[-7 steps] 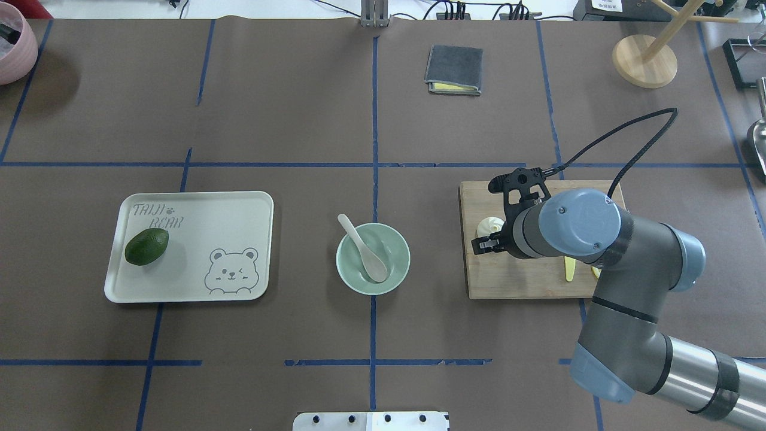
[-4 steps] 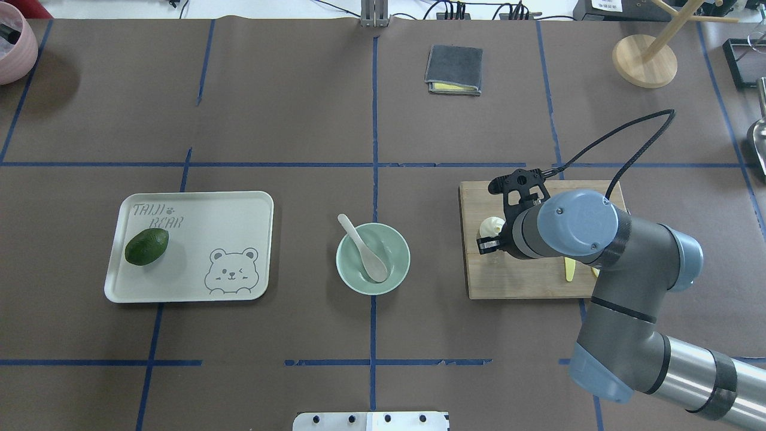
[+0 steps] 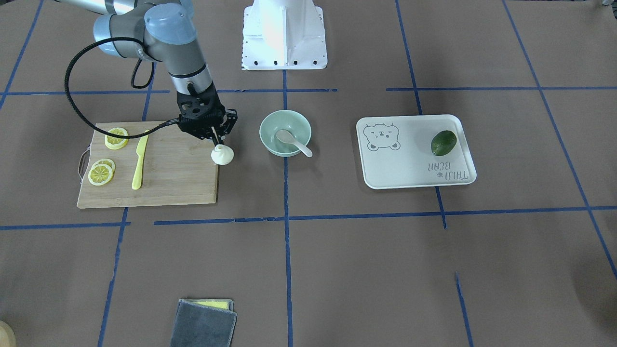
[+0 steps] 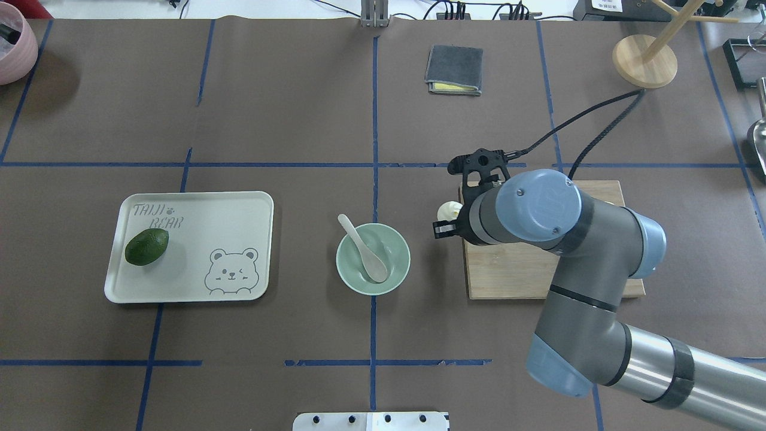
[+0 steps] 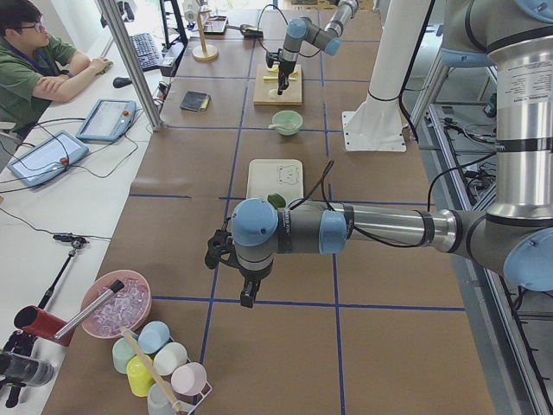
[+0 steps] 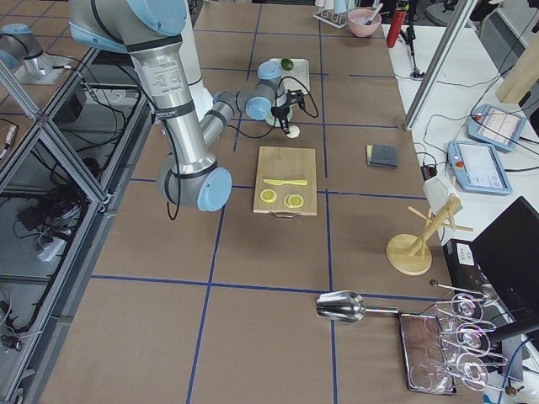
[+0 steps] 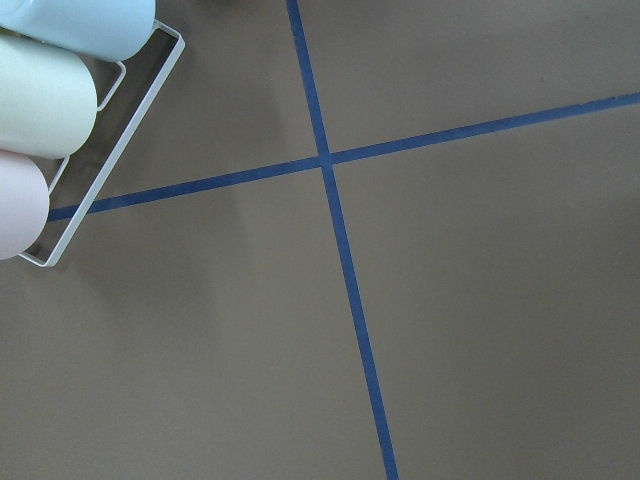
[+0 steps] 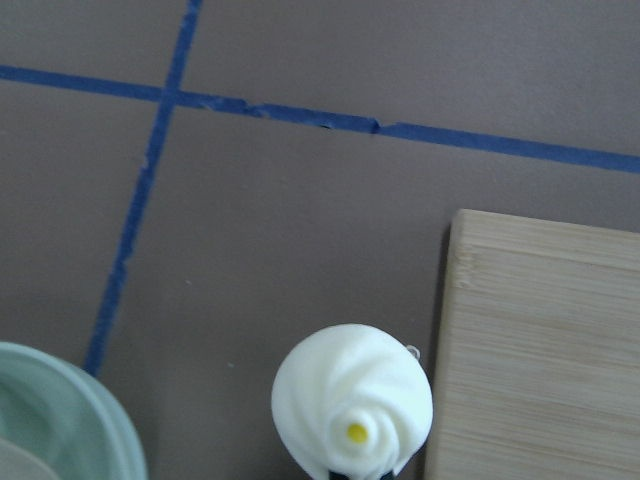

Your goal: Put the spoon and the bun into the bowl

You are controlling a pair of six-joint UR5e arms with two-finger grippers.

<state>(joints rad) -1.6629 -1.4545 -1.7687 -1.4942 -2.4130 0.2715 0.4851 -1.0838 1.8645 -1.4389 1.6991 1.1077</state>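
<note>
Hanging clear of the desk point(image 3: 337, 250), the bun point(image 3: 222, 155) is pinched in the closed right pincer point(image 3: 218, 146) just past the board point(image 3: 168, 178), high enough, I'd guess, to clear the bowl point(image 3: 269, 123) holding the spoon point(image 3: 292, 140). Left pincer point(image 5: 248, 296): empty; whether open or closed, can't tell.

White swirled bun point(image 8: 352, 410), mint-green bowl point(image 4: 399, 258)

Overhead looks down from behind the robot; the front view faces it. Both share the pale mint-green round bowl point(image 4: 398, 251). Distant side views watch from the brown paper-covered tabletop's point(image 4: 287, 108) ends. The right wrist view hangs close over the white swirl-topped bun point(image 8: 352, 400).
</note>
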